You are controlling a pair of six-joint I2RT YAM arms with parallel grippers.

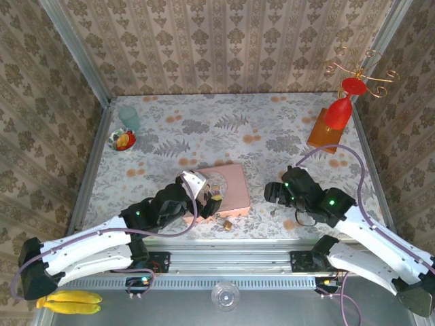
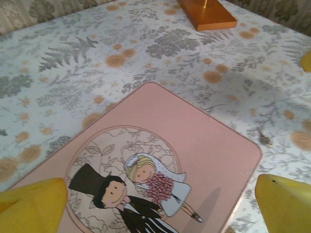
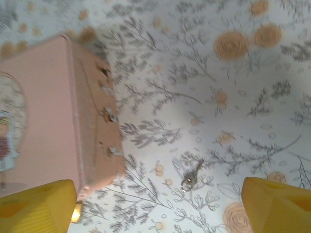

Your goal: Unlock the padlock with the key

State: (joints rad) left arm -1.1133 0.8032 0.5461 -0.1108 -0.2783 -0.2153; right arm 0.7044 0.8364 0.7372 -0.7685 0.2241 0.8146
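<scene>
Hovering over key [image 3: 192,177] near pink tin [image 3: 43,121], rt claw [image 3: 158,206] spread wide.

We see a pink tin [image 1: 232,185] lying flat on the flowered table [image 1: 170,129], with the left gripper [image 1: 209,197] over its near left corner. A small brass padlock [image 1: 228,223] sits just in front of the tin. The right gripper [image 1: 272,197] hovers right of the tin, apart from it. Far right, a red wine glass hangs upside down from a gold rack with an orange base [image 1: 321,138].
</scene>
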